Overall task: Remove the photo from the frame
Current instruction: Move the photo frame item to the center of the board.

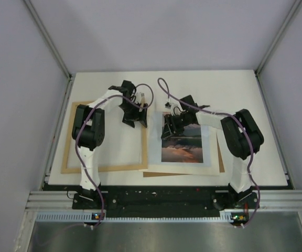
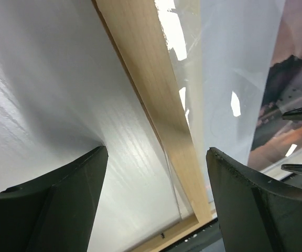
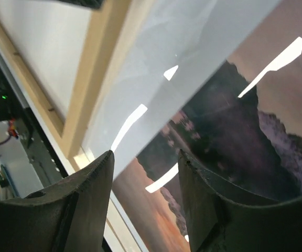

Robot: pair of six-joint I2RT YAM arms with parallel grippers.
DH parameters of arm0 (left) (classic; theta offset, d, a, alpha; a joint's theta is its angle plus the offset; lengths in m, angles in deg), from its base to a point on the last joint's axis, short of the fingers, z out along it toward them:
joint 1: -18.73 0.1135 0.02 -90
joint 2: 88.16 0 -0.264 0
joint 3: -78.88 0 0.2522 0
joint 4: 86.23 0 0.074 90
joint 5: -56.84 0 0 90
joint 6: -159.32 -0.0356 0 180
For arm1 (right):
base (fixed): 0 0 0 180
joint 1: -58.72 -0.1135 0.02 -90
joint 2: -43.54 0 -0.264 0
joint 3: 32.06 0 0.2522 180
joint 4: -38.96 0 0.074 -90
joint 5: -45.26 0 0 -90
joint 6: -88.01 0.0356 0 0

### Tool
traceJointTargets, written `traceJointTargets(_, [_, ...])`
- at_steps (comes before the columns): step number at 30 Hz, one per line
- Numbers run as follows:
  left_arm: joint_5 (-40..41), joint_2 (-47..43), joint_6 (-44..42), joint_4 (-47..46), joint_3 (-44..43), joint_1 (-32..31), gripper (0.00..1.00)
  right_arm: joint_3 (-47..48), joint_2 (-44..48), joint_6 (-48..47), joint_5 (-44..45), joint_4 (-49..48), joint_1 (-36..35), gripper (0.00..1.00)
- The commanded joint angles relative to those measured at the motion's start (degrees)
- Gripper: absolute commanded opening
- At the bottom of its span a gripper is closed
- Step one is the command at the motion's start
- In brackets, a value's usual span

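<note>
Grey enclosure walls around a white surface (image 1: 235,94), seen from the top view. Large rectangular light-wood picture frame (image 1: 66,142) lies flat at left of centre, the white showing through its opening. White rectangular paper photo with an orange-pink sunset mountain scene (image 1: 182,144) lies flat just right of the frame, outside it, its left margin along the frame's right rail. Plain brown backing board (image 1: 221,161) sits under the photo, showing past its right and lower edges. Left fingers (image 1: 134,117) hang over the frame's upper right corner. Right fingers (image 1: 169,128) hang over the photo's upper left part.

Left wrist view: left fingers (image 2: 62,210) stand wide apart, gripping nothing. The frame's wooden rail (image 2: 151,105) runs diagonally through the gap between them. The photo (image 2: 287,100) is at the right edge, glare patches across its white margin.

Right wrist view: right fingers (image 3: 77,210) are parted, nothing between them, low over the photo (image 3: 245,131). Dark mountain and pink sky fill the right side. The frame's rail (image 3: 93,79) crosses the upper left.
</note>
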Motion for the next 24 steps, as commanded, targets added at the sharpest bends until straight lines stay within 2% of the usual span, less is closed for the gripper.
traceJointTargets(1, [14.1,1.0,-4.2,-2.2,-0.8,-2.1,0.84,-2.7,3.4,-7.1,3.8,4.0,0.7,0.52])
traceJointTargets(6, [17.0,1.8,-4.9,-1.1,-1.5,-4.2,0.83,-2.8,3.4,-9.5,11.8,8.1,0.9,0.52])
traceJointTargets(16, [19.8,1.7,-6.3,-0.1,-0.1,-4.9,0.68,-5.9,3.4,-12.7,15.6,10.8,4.0,0.53])
traceJointTargets(24, [18.7,1.0,-6.4,0.2,0.3,-5.2,0.61,-6.4,3.3,-14.9,17.1,11.6,5.6,0.53])
